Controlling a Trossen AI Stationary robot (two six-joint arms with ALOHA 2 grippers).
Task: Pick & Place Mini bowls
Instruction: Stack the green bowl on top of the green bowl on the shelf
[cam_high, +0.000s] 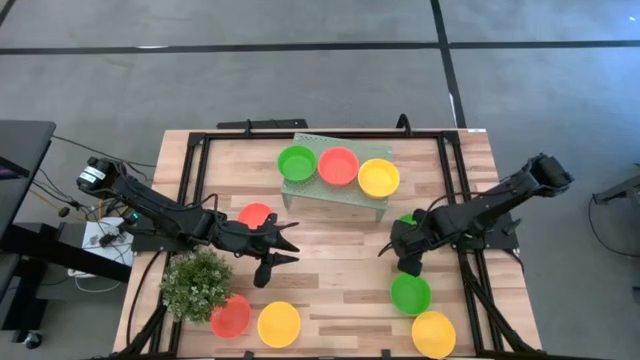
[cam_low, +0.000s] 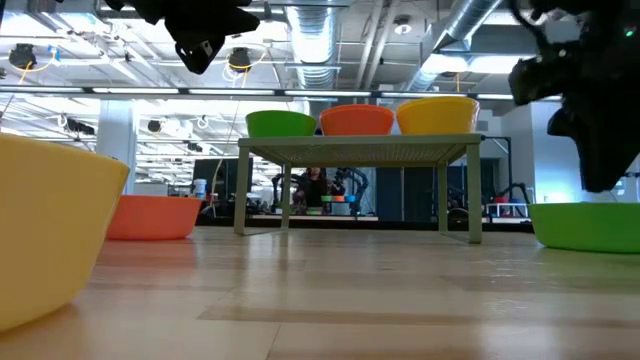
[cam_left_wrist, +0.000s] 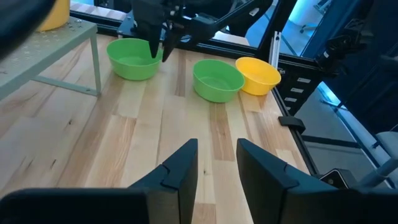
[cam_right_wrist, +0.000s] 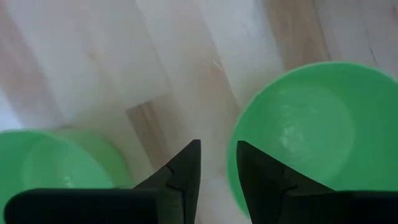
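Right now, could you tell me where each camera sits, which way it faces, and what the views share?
High view: above the table, facing down at a slant; both arms show, left end effector, right end effector.
Low view: at table-top height, facing level across to the pale green rack; dark arm parts hang at the top.
Left wrist view: on the left arm, facing across the wood; own fingers low.
Right wrist view: on the right arm, facing down; own fingers low.
Shared: high and low views both show the rack's green, red and yellow bowls.
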